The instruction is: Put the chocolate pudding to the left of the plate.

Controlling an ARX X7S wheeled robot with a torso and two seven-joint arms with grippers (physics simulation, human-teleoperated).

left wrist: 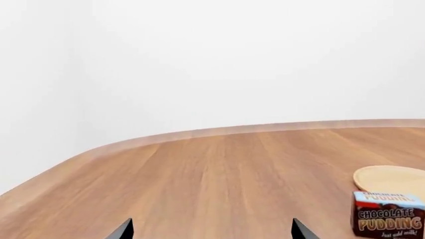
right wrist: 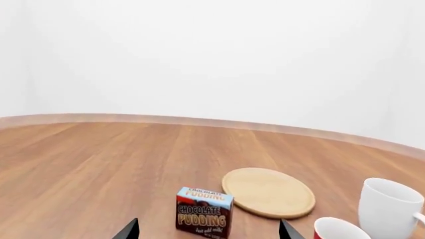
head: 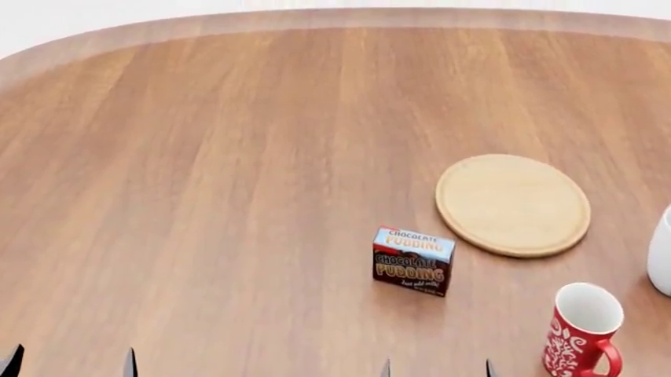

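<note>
The chocolate pudding carton [head: 413,260] stands upright on the wooden table, just left of and nearer than the round pale wood plate [head: 513,204], apart from it. In the right wrist view the carton [right wrist: 203,212] stands ahead of my right gripper [right wrist: 208,233], whose jaws are wide apart and empty; the plate [right wrist: 268,192] lies beyond. In the head view both grippers' fingertips [head: 488,369] show at the bottom edge. My left gripper [left wrist: 211,233] is open and empty, with the carton [left wrist: 388,215] and plate [left wrist: 391,179] off to its side. It shows at the head view's bottom left [head: 69,365].
A red patterned mug [head: 582,330] stands at the front right, also in the right wrist view [right wrist: 339,230]. A white mug [head: 661,251] stands at the right edge, also in the right wrist view [right wrist: 390,206]. The table's curved far edge [head: 335,17] runs along the back.
</note>
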